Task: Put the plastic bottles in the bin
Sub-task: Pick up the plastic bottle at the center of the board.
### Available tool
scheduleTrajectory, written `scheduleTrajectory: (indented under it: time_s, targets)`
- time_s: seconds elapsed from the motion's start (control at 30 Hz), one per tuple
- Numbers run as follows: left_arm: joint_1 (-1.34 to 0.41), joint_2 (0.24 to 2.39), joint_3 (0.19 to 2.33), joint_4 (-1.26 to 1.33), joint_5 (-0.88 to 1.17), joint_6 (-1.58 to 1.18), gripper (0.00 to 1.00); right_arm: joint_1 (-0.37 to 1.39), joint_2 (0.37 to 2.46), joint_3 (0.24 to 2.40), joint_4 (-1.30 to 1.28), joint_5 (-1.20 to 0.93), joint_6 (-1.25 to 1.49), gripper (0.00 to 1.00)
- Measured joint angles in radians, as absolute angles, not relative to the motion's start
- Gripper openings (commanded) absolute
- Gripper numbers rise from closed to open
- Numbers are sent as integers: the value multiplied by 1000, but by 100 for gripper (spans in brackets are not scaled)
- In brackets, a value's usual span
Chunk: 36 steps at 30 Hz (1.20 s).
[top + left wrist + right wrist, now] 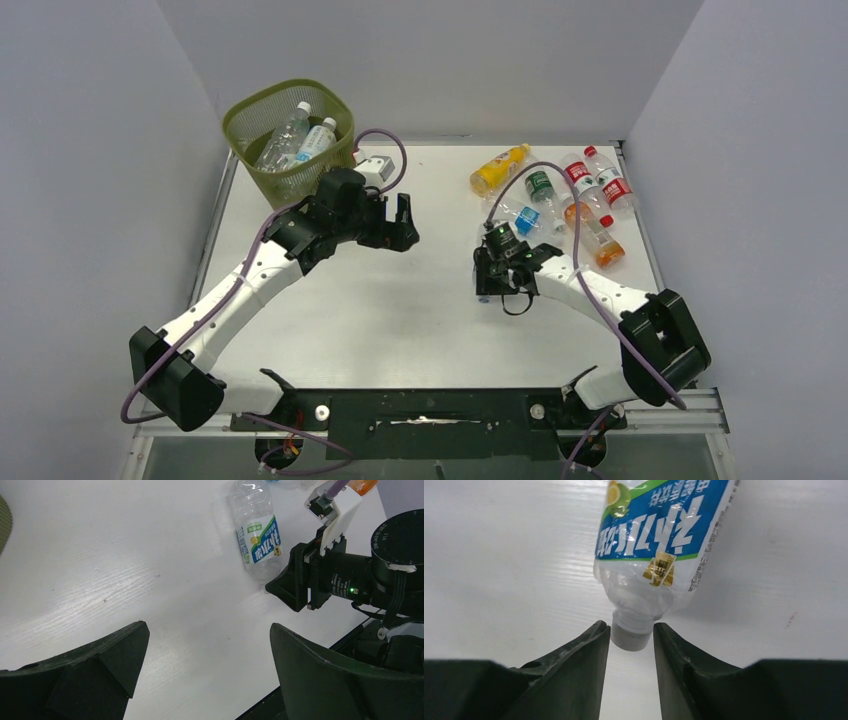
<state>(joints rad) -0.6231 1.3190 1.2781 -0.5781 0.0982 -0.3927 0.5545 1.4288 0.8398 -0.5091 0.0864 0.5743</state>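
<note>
While stretched low across the white table (400, 330), closes in with the black two-finger right gripper (631, 632): jaws not yet tight on either side of the white screw cap (630, 639) of a clear plastic bottle with a blue-and-green label (659, 530). Lying on its side on the tabletop, right of centre, cap toward the wrist, body pointing away. Elbow out at the near right edge, forearm angled back toward the middle.

Left side: black two-finger left gripper (207, 630) spread wide, nothing between the fingers, held above bare table just in front of the bin, facing the right arm (350, 580). Elbow out over the near left corner.

Olive-green mesh plastic bin (243, 118) upright at the far left corner. Inside: two clear plastic bottles with white caps (290, 135), leaning side by side, caps up toward the rim.

Far right of the table: loose cluster of more plastic bottles (580, 175), lying flat. Red, green and blue labels, plus a couple of orange ones. Well apart from the bin.
</note>
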Motion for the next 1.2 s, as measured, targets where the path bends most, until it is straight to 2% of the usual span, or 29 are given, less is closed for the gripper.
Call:
scheduleTrajectory:
  time_s: [0.33,0.43,0.47,0.5,0.53,0.63,0.93,1.2]
  targets:
    - [-627,1319,1252,-580,97,-408,94,718,1408,871,-510,87,631,19]
    - [-627,1321,1252,-580,97,-408,94,740,1386,872,-514,91,642,18]
    - [-627,1323,1252,-580,96,-408,94,741,1379,874,-518,94,645,20]
    - [-627,1325,1252,-579,94,-409,94,741,1372,876,-522,97,647,32]
    - [-627,1327,1252,-579,94,-409,94,741,1365,880,-526,102,649,52]
    - [-627,1332,1251,-579,93,-411,94,740,1359,902,-544,126,662,97]
    - [-627,1343,1250,-574,89,-412,94,617,1389,989,-603,187,683,98]
    - [-627,1343,1240,-573,78,-410,94,504,1570,1140,-627,199,667,98]
